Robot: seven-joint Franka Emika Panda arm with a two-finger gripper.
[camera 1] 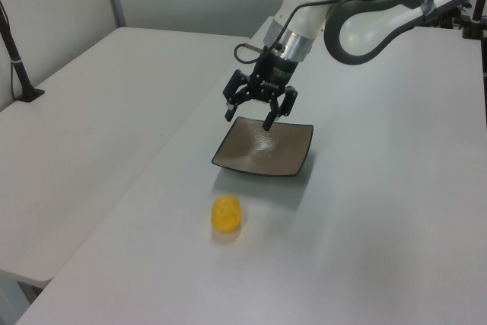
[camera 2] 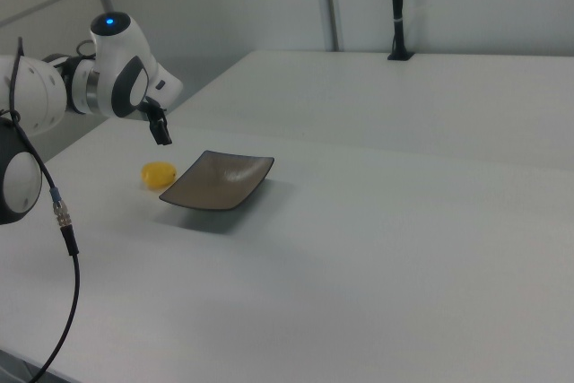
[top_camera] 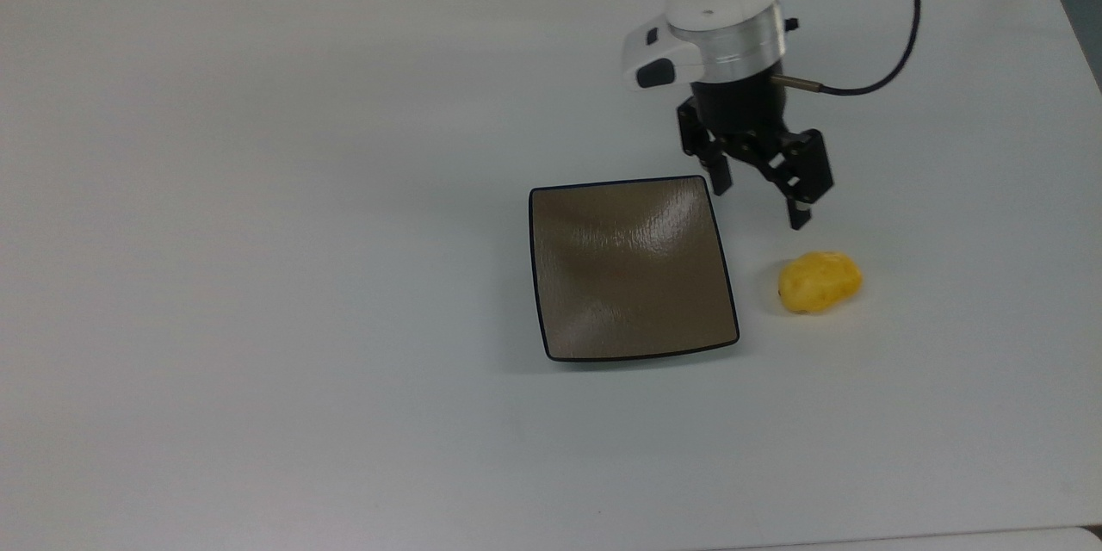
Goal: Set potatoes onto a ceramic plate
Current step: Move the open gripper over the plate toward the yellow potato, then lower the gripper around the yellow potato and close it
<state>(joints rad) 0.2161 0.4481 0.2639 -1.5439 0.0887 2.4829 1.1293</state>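
In the right view the arm's white body covers most of the gripper (camera 2: 161,134), so just a dark finger tip pokes out below it, and the potato (camera 2: 158,174) is in full view just left of the ceramic plate (camera 2: 218,180). In the top view the upper links of the arm run off the picture's top edge. A black cable (top_camera: 869,77) loops from the wrist and leaves the frame too.

The gripper (top_camera: 761,205) hangs in the air with its two black fingers spread wide and nothing between them — in the left view the gap between the tips is plain to see (camera 1: 248,118). In the top view the potato (top_camera: 820,281) lies below and slightly to the right of the fingers, near them but apart. In the left view it lies nearer the camera than the plate, well below the gripper.

The potato (camera 1: 227,213) rests on the white table (top_camera: 258,232), just beside the plate's (top_camera: 631,267) right edge in the top view, not touching it. Its long axis runs roughly left to right in the top view, the right end tilted a little upward — a lumpy yellow oval. The square brown plate (camera 1: 262,147) holds nothing
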